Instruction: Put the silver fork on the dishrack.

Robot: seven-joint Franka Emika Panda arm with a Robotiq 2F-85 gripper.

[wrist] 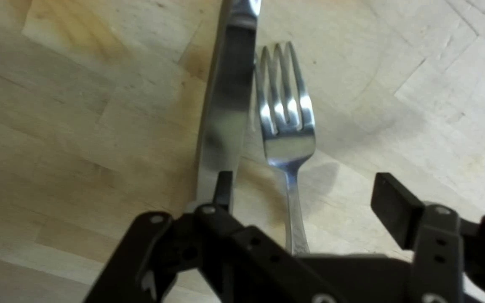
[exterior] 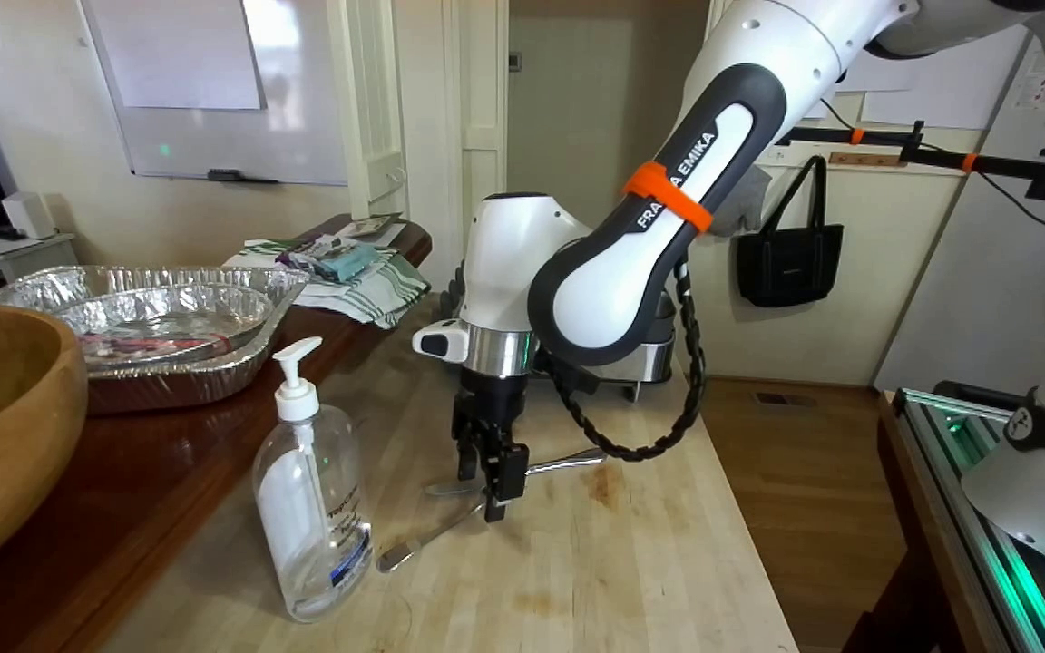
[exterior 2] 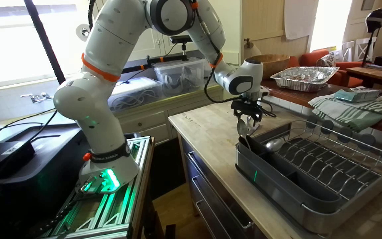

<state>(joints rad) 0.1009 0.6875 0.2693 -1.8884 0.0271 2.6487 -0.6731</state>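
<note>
The silver fork (wrist: 289, 145) lies on the wooden counter in the wrist view, tines toward the top. Its neck and handle lie between my fingers, untouched, nearer the left finger; the handle's lower end is hidden behind the gripper. In an exterior view the fork's handle (exterior: 441, 530) shows and its head is hidden by a finger. My gripper (wrist: 307, 198) is open and empty, low over the counter in an exterior view (exterior: 484, 490). The dishrack (exterior 2: 264, 177) stands on the counter beside the gripper (exterior 2: 248, 117); it is mostly hidden behind the arm in an exterior view (exterior: 636, 367).
A knife (wrist: 225, 113) lies left of the fork, its blade under my left fingertip. A soap pump bottle (exterior: 314, 517) stands near the fork's handle. Spoons (exterior 2: 242, 127) stand in the rack's caddy. A foil pan (exterior: 205, 376) and wooden bowl (exterior: 10, 426) stand on the raised ledge.
</note>
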